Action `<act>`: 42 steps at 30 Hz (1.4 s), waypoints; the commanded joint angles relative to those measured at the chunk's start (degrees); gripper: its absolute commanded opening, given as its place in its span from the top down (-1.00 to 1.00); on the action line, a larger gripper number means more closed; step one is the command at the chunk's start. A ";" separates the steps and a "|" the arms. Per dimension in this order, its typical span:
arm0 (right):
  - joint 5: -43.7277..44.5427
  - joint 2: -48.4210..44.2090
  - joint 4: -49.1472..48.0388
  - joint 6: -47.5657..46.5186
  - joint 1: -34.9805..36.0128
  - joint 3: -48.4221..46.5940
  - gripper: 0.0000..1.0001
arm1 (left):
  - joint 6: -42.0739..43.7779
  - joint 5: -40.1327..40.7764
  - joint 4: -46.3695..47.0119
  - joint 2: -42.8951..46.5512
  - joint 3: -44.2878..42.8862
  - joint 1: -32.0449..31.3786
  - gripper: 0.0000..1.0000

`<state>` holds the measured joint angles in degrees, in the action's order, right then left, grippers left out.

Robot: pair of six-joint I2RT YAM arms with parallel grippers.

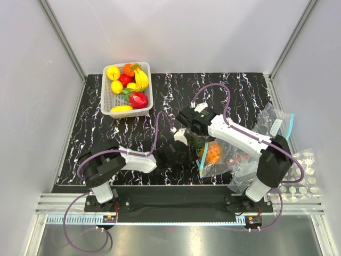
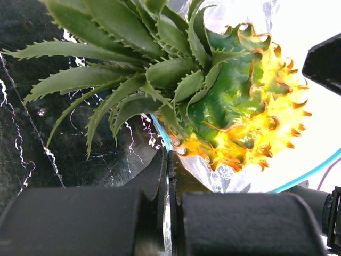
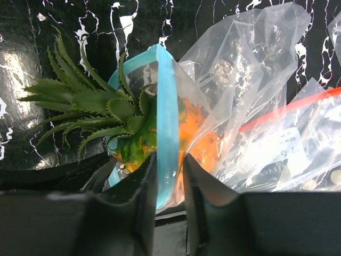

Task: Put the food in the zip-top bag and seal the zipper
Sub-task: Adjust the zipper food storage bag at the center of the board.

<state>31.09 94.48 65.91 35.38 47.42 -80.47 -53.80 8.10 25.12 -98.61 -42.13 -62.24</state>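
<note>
The crinkly clear plastic zip-top bag [image 3: 229, 101] is being held open at its mouth by both arms. The thin teal-blue zipper strip [image 3: 167, 106] is being pinched between the 2 fingers of the right gripper [image 3: 169, 184], which are closed against it from either side. The strip is rising straight away from their tips. The left gripper [image 2: 169, 169] is being shown with its fingers pressed almost together. A thin fold of the bag's clear lip appears to be trapped between them, so it is being read as gripping the opposite edge of the mouth.

The glossy orange-bodied plastic toy pineapple [image 2: 240, 112] is lying just beyond the left fingertips, half in and half out. Its body is being seen through the film past the right fingers, while its spiky green crown is sticking out across the zipper on the left finger's side. A clear bag with a red-orange strip [image 3: 290, 104] is lying off to the side of the right finger, apart from the work. A white slotted plastic basket [image 1: 106, 101] of other toy fruit is standing well away from both grippers.

The loading step is judged to be in hand and unfinished. Next, the pineapple needs to be pushed deeper until the crown is clear of the strip, since leaves caught in the zipper would stop it being sealed. Whether other fruit is already inside cannot be told.
</note>
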 commanded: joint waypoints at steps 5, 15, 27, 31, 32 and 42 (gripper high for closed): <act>3.98 -2.63 2.64 1.19 0.92 -3.82 1.00 | 3.35 4.02 -2.62 5.61 -3.31 -0.25 1.00; 0.11 -9.57 -5.70 -1.89 0.49 -6.72 1.00 | 15.29 12.90 -27.37 18.35 -14.46 -0.25 1.00; -14.74 -14.59 -12.65 -6.01 -11.56 -9.43 1.00 | 24.18 9.84 -57.28 29.87 -31.78 5.98 1.00; -21.58 -12.39 -11.15 -6.02 -11.56 -16.19 1.00 | 26.38 6.93 -61.50 30.32 -35.47 9.15 1.00; -22.30 -12.47 -11.41 -5.76 -11.56 -16.82 1.00 | 26.64 5.80 -62.12 29.88 -35.74 9.59 1.00; -18.25 -16.16 -11.06 -6.64 -11.56 -19.82 1.00 | 24.97 -5.20 -56.75 29.96 -32.57 11.79 1.00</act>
<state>11.31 81.43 55.68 29.87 35.68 -98.83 -29.47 7.64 -34.44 -69.32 -73.45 -50.65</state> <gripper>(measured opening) 0.012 0.009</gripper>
